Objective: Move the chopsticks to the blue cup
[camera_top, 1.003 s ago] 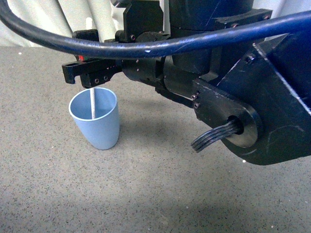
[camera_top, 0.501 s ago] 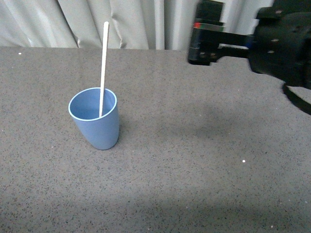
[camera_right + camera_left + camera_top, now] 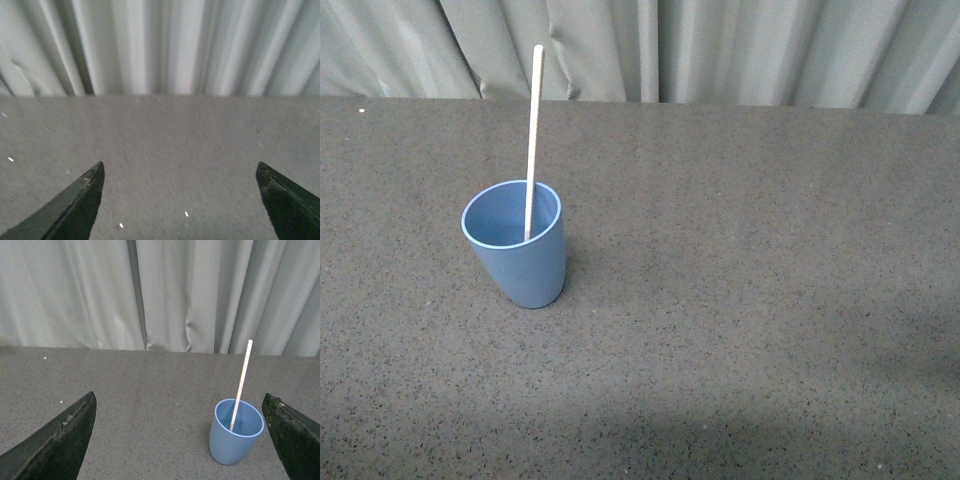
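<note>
The blue cup (image 3: 517, 244) stands upright on the grey table, left of centre in the front view. The chopstick (image 3: 533, 130), a thin pale stick, stands in it, leaning on the far rim and rising well above it. Neither gripper shows in the front view. In the left wrist view the cup (image 3: 235, 432) and chopstick (image 3: 242, 377) sit ahead, near one finger; my left gripper (image 3: 180, 402) is open and empty, well back from them. My right gripper (image 3: 180, 167) is open and empty over bare table; its view shows neither cup nor chopstick.
The speckled grey table (image 3: 740, 300) runs back to a pale pleated curtain (image 3: 720, 50) along its far edge. Small white specks lie on the table in the right wrist view (image 3: 186, 214).
The right arm, which filled the front view above the cup one second ago, has pulled away to the right and left the view. The chopstick stays standing in the cup.
</note>
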You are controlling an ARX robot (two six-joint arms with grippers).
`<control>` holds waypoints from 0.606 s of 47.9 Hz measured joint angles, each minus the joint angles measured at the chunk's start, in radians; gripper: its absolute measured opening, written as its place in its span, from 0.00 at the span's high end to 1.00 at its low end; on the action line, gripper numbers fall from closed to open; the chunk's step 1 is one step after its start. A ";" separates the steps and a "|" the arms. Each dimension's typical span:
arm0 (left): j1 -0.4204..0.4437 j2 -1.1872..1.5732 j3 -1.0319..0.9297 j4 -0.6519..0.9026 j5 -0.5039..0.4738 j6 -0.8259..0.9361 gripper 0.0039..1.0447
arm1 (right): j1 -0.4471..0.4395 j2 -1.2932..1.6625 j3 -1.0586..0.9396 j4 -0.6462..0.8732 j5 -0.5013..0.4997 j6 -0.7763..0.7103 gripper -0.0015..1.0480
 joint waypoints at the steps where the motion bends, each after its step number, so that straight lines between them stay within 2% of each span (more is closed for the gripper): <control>1: 0.000 0.000 0.000 0.000 0.000 0.000 0.06 | -0.011 -0.028 -0.022 0.031 -0.019 -0.005 0.23; 6: 0.000 0.000 0.000 0.000 0.000 0.000 0.06 | -0.062 -0.149 -0.076 0.046 -0.068 -0.018 0.42; 10: 0.000 0.000 0.000 0.000 0.000 0.000 0.06 | -0.084 -0.166 -0.109 0.081 -0.086 -0.021 0.52; 16: 0.000 0.000 0.000 0.000 0.000 0.000 0.06 | -0.113 -0.217 -0.140 0.024 -0.118 -0.025 0.69; 23: 0.000 0.000 0.000 0.000 0.000 0.000 0.06 | -0.153 -0.359 -0.148 -0.090 -0.158 -0.026 0.98; 26: 0.000 0.001 0.000 0.000 0.000 0.000 0.06 | -0.211 -0.416 -0.150 -0.143 -0.240 -0.029 0.99; 29: 0.000 0.000 0.000 0.000 0.000 0.000 0.06 | -0.249 -0.459 -0.153 -0.184 -0.252 -0.029 0.99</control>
